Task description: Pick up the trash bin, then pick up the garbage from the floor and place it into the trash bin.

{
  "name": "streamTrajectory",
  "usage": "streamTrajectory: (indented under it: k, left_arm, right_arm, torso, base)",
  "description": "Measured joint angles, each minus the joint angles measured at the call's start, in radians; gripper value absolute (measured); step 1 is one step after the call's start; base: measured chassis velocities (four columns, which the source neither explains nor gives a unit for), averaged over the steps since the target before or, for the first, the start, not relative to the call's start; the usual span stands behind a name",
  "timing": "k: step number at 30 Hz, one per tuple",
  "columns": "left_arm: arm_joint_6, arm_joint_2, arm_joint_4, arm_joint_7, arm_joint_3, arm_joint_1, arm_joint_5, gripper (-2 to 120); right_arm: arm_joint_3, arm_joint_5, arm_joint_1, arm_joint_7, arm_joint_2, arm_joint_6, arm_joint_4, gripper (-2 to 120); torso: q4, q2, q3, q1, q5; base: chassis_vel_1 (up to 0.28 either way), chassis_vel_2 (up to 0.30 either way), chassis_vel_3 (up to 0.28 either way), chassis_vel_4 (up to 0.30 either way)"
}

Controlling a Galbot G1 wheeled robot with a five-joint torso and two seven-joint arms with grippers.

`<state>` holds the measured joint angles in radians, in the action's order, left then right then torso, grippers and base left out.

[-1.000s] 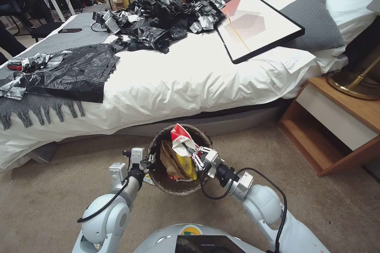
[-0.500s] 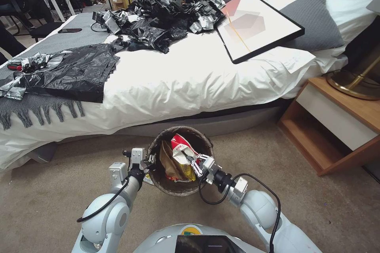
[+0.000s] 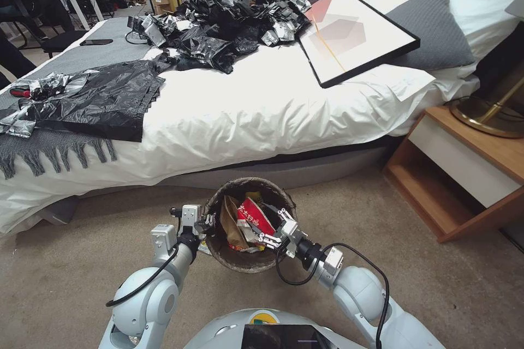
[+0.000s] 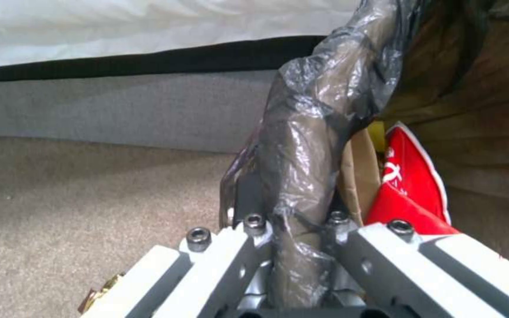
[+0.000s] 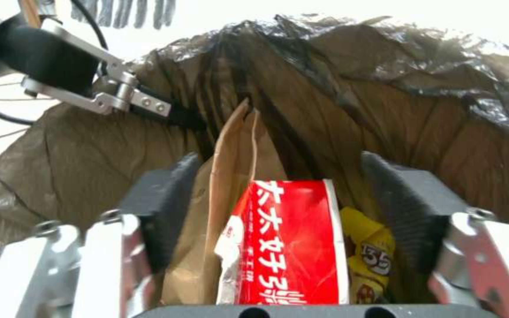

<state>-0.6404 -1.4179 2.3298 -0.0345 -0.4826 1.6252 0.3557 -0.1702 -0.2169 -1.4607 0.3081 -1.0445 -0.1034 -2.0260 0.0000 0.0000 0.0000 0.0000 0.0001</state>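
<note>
The left gripper [image 3: 206,224] pinches the trash bin [image 3: 240,260] by its left rim, holding it above the floor [image 3: 65,262]; the right gripper [image 3: 273,229] hangs spread inside the mouth, the red carton [image 3: 256,217] lying between its fingers, long axis pointing down into the bin.

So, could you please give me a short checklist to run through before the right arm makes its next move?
1. Left end effector gripping the trash bin rim: ok, its fingers are clamped on the bag-covered rim.
2. Red-and-white carton inside the bin: ok, it sits beside the brown paper bag and the yellow wrapper.
3. Right end effector released: ok, its fingers are spread on either side of the carton, apparently not pinching it.
4. Liner bag clear of the right fingers: cannot tell.
5. More garbage left on the floor: yes; a wrapper shows on the carpet by the bin's left side.
</note>
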Motion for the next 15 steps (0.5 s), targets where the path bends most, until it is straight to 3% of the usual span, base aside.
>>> streamTrajectory:
  k: [4,7,15]
  left_arm:
    - [0.000,0.000,0.000,-0.001,0.000,-0.001,-0.002,0]
    - [0.000,-0.001,0.000,0.001,0.001,-0.002,-0.001,0]
    - [0.000,-0.002,-0.001,0.003,-0.002,-0.003,-0.002,0]
  right_arm:
    - [0.006,-0.031,-0.004,-0.026,0.013,0.027,-0.018,82]
    - [0.009,-0.064,-0.007,-0.036,0.025,0.050,-0.039,96]
    - [0.011,-0.108,-0.015,-0.055,0.033,0.082,-0.071,100]
  torso:
    - [0.0002,0.000,0.000,0.000,0.0000]
    - [-0.0001,0.000,0.000,0.000,-0.0001]
    - [0.0000,0.000,0.000,0.000,-0.0001]
  base:
    - [0.000,0.000,0.000,0.000]
    - [0.000,0.000,0.000,0.000]
    - [0.000,0.000,0.000,0.000]
